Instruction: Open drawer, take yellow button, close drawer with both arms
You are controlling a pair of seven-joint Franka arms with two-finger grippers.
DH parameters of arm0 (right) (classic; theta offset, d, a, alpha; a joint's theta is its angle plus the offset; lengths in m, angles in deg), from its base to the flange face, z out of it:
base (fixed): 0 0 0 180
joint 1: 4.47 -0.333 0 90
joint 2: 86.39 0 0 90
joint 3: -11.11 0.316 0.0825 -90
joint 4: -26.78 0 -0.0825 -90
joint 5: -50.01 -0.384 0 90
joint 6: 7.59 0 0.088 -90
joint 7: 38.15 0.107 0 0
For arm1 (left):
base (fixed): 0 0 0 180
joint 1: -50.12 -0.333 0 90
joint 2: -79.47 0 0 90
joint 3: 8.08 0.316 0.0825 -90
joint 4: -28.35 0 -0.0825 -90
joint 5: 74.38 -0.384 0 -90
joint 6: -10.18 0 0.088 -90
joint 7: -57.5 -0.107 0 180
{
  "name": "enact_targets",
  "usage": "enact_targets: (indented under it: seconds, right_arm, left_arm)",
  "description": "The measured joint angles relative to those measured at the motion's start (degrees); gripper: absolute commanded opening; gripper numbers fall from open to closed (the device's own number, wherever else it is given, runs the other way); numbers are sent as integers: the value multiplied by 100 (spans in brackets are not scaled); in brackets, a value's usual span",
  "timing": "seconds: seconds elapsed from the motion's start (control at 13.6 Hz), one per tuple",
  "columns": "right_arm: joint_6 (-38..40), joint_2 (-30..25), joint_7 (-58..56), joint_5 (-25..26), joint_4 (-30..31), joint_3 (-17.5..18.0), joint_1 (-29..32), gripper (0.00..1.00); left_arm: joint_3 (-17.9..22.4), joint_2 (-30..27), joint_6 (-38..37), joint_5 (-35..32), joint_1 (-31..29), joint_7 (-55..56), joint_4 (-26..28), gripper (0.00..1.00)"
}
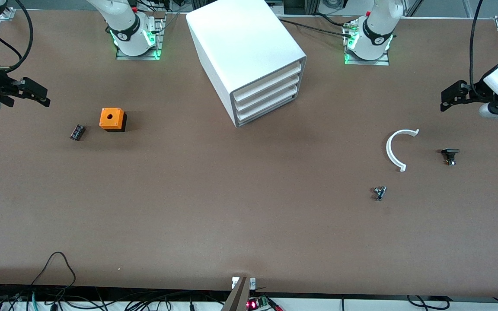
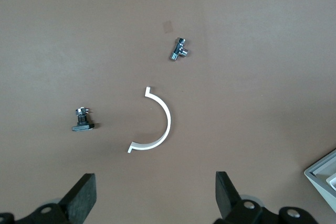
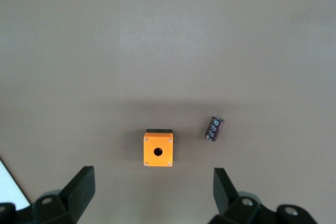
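Observation:
The white cabinet [image 1: 249,56] stands in the middle of the table between the two arm bases. Its three drawer fronts are all pushed in, and the drawer [image 1: 270,77] is the uppermost. The button is hidden. My left gripper [image 1: 444,100] hangs open over the table at the left arm's end; in the left wrist view the left gripper [image 2: 156,198] holds nothing. My right gripper [image 1: 43,97] hangs open over the right arm's end, and in the right wrist view the right gripper [image 3: 156,195] is likewise empty.
An orange cube with a hole [image 1: 112,119] [image 3: 158,149] and a black cylinder [image 1: 77,132] [image 3: 214,128] lie at the right arm's end. A white half ring [image 1: 398,148] [image 2: 155,127], a small black part [image 1: 450,154] [image 2: 84,120] and a metal fitting [image 1: 379,192] [image 2: 179,50] lie at the left arm's end.

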Motion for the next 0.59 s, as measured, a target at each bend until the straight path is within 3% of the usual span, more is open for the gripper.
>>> enact_targets:
  seconds: [0.59]
  right_arm:
    - [-2,0,0,0,0,0,-1,100]
  left_arm:
    - [-4,0,25,0,-2,-57,1,100]
